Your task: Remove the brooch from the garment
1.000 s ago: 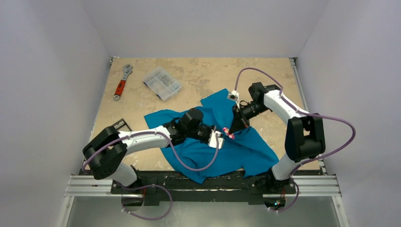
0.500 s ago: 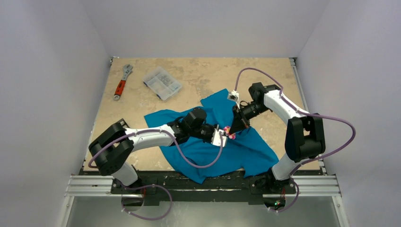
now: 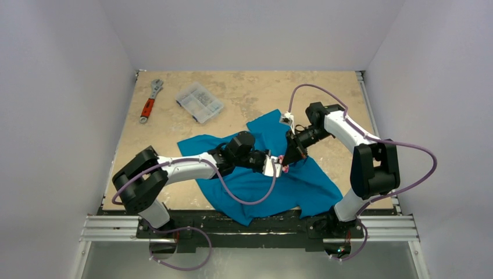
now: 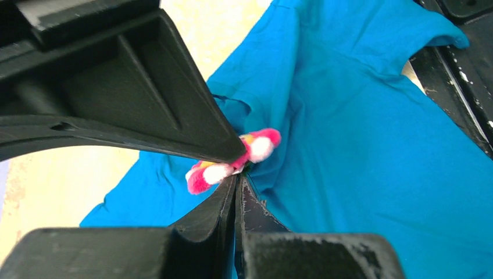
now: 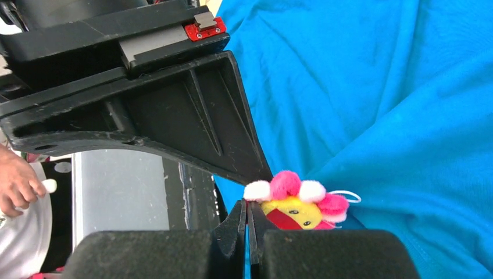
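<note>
Pulling from here could go badly. The brooch [image 5: 297, 200] sits in the middle of the shirt [image 5: 378, 87], on cloth bunched into folds around it, and both grippers' tips meet at it. The left gripper [image 4: 237, 185] has its fingers pressed together just under the petals. The right gripper [image 5: 247, 210] is pressed together too, at the flower's edge. Whether either nips pin, petal or cloth is hidden. A hold on fuzzy petals alone may slip off. A hold on cloth could drag or snag the shirt with the fastening unopened.
</note>
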